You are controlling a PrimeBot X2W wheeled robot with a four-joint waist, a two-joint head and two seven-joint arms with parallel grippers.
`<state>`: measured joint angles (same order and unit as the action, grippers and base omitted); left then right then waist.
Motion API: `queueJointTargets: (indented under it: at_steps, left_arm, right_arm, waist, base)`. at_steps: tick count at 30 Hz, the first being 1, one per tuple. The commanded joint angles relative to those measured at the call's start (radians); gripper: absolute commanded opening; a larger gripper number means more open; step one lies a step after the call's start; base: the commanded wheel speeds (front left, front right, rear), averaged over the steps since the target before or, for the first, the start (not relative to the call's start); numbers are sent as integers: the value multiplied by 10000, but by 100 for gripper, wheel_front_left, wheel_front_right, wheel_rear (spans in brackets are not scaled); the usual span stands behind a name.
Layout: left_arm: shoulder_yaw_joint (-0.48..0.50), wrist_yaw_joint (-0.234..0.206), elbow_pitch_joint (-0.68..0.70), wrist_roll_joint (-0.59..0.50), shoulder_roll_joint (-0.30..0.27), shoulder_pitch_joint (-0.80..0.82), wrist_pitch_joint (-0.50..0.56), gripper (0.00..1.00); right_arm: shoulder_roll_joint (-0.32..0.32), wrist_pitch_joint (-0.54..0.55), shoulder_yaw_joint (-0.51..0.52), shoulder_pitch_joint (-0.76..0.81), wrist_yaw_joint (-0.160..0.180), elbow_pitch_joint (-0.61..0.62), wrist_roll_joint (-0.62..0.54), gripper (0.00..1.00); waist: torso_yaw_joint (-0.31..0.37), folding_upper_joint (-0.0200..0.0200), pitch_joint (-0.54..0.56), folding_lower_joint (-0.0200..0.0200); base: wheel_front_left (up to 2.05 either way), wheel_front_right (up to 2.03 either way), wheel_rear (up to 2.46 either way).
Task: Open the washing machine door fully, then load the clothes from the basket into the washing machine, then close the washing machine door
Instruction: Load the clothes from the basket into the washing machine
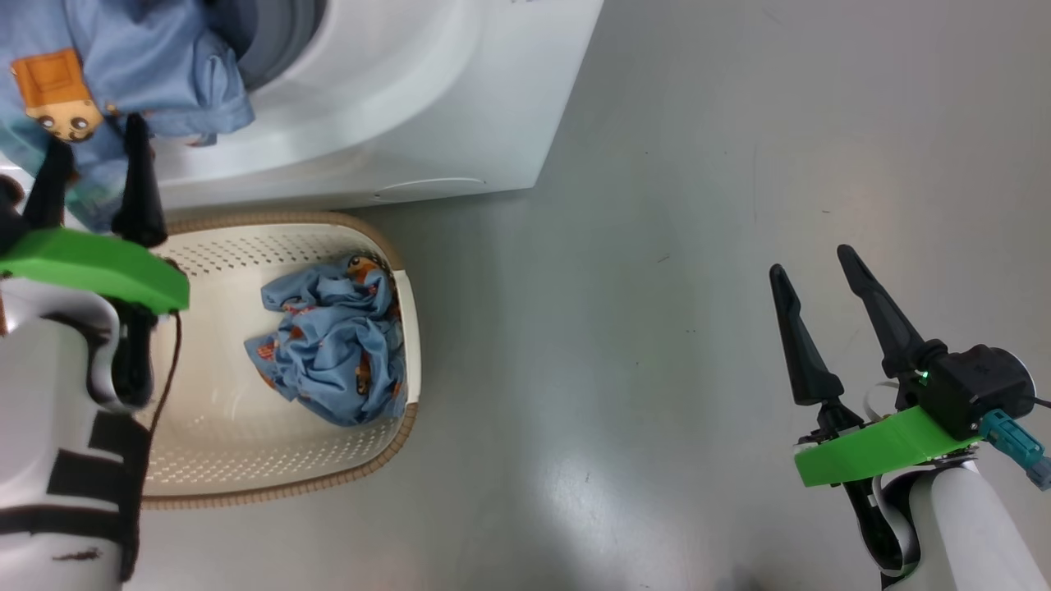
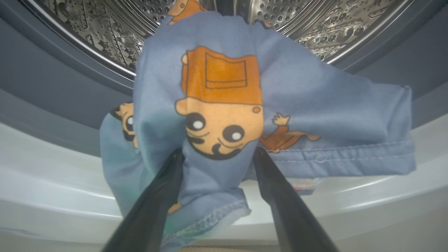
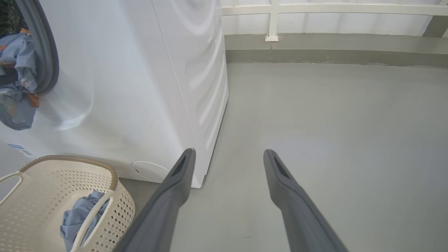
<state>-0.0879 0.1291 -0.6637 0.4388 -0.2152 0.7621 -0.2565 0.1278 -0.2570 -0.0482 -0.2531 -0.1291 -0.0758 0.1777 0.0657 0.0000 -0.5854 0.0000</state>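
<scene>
Grey floor point(image 1: 698, 246) spreads under the right end effector point(image 1: 811, 261), whose fingers stand apart with nothing between them, pointing past a corner of the washing machine point(image 1: 410, 98). Left of it, the basket point(image 1: 246, 246) sits just before the machine's front, holding one crumpled blue garment point(image 1: 337, 345) lying along its right wall. Beyond, the left end effector point(image 2: 217, 152) is spread wide at the drum point(image 2: 105, 28) mouth; a second garment point(image 2: 297, 105) bulges between its fingers and drapes crosswise over the grey gasket point(image 2: 42, 77), hem hanging outside.

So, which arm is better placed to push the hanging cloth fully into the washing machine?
Left, I think. The left gripper is open at the washing machine mouth, with the hanging cloth between its fingers. The right gripper is open over the floor, far from it.
</scene>
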Motion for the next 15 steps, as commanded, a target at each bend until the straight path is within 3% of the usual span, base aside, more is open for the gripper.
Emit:
queueJointTargets:
  at_steps: [1, 6, 7, 8, 9, 15]
  left_arm:
    - [156, 15, -4, 111, -535, 334, -53, 100]
    - [-112, 15, -414, 295, -685, 810, -53, 97]
    - [-175, 15, -493, 333, -718, 897, -53, 63]
    - [-210, 15, -553, 402, -735, 972, -53, 40]
    - [-245, 15, -610, 486, -745, 1029, -53, 0]
    - [-536, 15, -483, 1046, -799, 1163, -53, 0]
  right_arm:
    - [-24, -48, -225, -56, -16, 241, -28, 100]
    - [-54, -48, -248, -112, -16, 236, -28, 100]
    - [-61, -48, -255, -127, -16, 240, -28, 100]
    - [-67, -48, -261, -141, -16, 244, -29, 100]
    - [-74, -48, -264, -154, -16, 247, -28, 100]
    - [-97, -48, -209, -146, -16, 278, -25, 100]
  waist:
    - [61, 0, -45, 0]
    - [158, 0, -82, 0]
    - [178, 0, -91, 0]
    - [197, 0, -96, 0]
    - [214, 0, -97, 0]
    - [254, 0, -105, 0]
  base:
    - [0, 0, 0]
    - [0, 0, 0]
    - [0, 0, 0]
    - [0, 0, 0]
    - [0, 0, 0]
    - [0, 0, 0]
